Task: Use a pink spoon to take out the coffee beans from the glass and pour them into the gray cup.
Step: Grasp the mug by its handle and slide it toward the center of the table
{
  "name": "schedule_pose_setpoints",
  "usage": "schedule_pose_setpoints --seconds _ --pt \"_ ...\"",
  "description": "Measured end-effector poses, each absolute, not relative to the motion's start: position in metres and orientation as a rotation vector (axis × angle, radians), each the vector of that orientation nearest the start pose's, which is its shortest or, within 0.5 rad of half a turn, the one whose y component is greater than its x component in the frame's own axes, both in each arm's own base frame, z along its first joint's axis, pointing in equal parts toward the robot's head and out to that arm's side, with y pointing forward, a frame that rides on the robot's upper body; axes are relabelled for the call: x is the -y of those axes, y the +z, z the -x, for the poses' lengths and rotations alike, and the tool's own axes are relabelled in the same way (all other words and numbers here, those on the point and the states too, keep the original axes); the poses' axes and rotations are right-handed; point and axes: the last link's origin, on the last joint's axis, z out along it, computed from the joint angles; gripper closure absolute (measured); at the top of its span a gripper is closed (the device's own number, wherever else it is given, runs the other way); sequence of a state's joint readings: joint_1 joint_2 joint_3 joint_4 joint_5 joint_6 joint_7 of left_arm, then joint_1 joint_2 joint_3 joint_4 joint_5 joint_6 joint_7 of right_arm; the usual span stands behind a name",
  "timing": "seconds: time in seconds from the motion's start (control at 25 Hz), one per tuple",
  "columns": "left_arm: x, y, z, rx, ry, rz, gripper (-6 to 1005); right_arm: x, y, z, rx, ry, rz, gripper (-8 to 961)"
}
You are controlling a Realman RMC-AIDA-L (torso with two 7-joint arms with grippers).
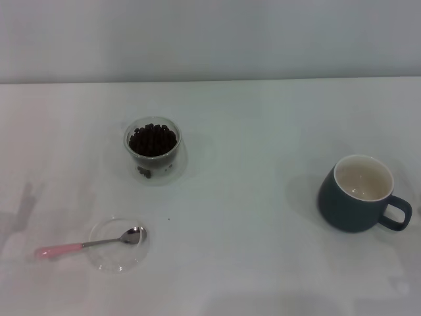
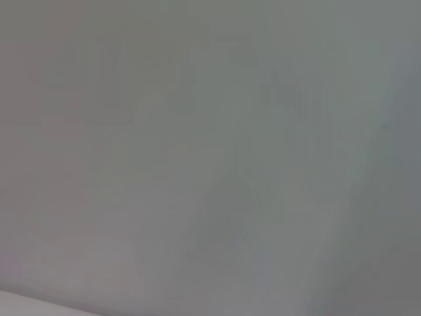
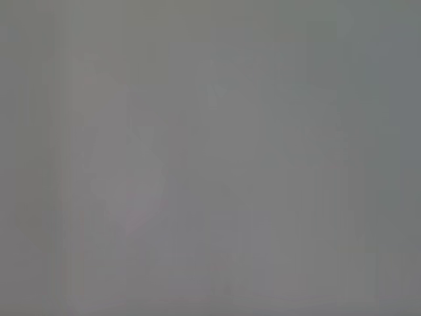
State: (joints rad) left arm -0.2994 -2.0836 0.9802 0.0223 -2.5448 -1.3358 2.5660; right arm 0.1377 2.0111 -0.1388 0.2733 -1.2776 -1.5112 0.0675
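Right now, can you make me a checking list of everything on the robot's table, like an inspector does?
Surface: white table, a tiny dark speck near the dish.
Pink spoon: lying flat, metal bowl resting on the clear dish, pink handle sticking out past its rim toward the robot's left.
Glass: upright, on the robot's left side, holding coffee beans nearly to the rim.
Gray cup: upright on the robot's right, handle pointing right, cream inside looks empty.
Clutter: nothing seen besides the dish.
Grippers: neither shows in the head view; both wrist views show only plain gray.
Cables: nothing seen.
Surroundings: plain pale wall behind the table.
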Motion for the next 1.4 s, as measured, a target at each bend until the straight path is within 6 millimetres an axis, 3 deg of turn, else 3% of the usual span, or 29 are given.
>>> schedule_pose_setpoints --seconds 0.4,0.8,1.16,1.4 --pt "-0.269 -0.005 0.370 0.820 -0.881 1.565 286 -0.186 -0.001 -0.392 -0.622 0.600 1.432 113" --pt "-0.275 -0.004 0.366 0.810 -0.895 1.562 285 -0.159 -0.022 -0.380 -0.591 0.635 1.643 112" --pt "-0.284 -0.002 0.361 0.793 -0.907 1.571 286 -0.176 -0.038 -0.387 -0.678 0.547 1.705 124" --pt "-0.285 0.004 0.363 0.787 -0.910 1.540 286 -0.187 -0.033 -0.392 -0.694 0.522 1.651 142"
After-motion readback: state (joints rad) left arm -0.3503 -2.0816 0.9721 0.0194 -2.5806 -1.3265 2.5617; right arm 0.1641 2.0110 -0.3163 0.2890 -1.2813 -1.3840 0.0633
